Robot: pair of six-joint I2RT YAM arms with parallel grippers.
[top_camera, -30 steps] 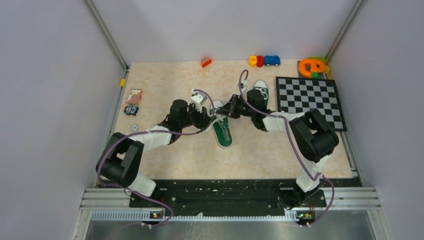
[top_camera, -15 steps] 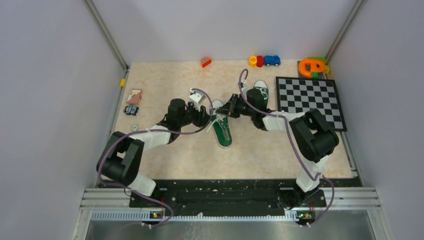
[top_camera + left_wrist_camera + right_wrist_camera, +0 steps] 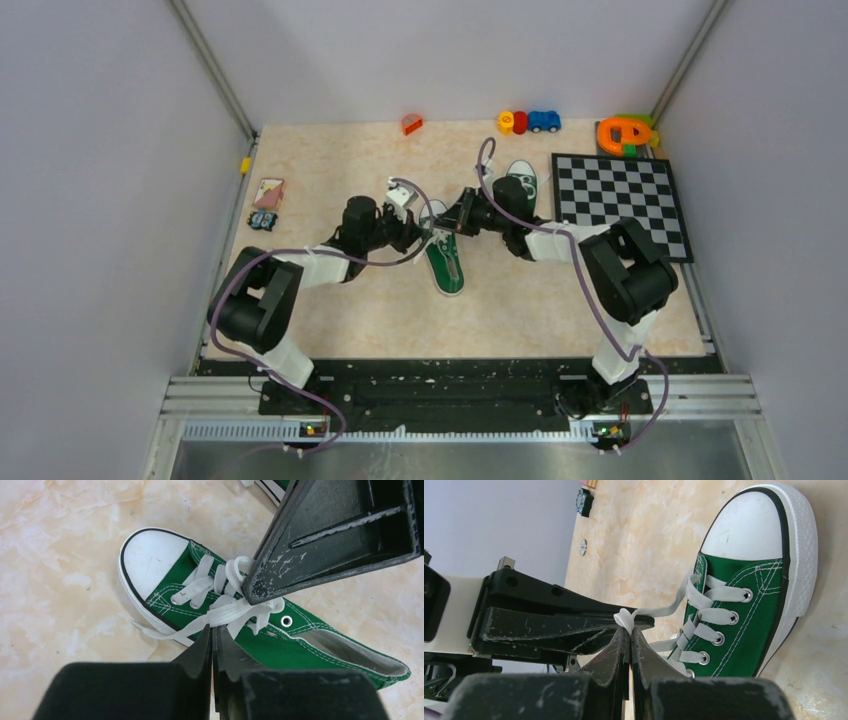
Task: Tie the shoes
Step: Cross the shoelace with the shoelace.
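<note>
Pinching the lace (image 3: pixel 240 611) from opposite sides, left pincer (image 3: pixel 212 629) and right pincer (image 3: pixel 629 630) are clamped on it, probably to tighten a knot over the shoe (image 3: pixel 446 265) lying mid-frame on the table (image 3: pixel 520 310).

the left gripper (image 3: pixel 212 630) and the right gripper (image 3: pixel 630 632) meet tip to tip over the near shoe (image 3: pixel 447 268), both pinched on its white laces (image 3: pixel 235 611), so there is no way between them. the second shoe (image 3: pixel 523 180) lies just behind the right arm, and the checkerboard (image 3: pixel 620 200) is beside it. free room lies on the table (image 3: pixel 400 310) in front of the near shoe. toys (image 3: pixel 528 122) line the far edge, cards (image 3: pixel 268 190) lie near the left edge.
</note>
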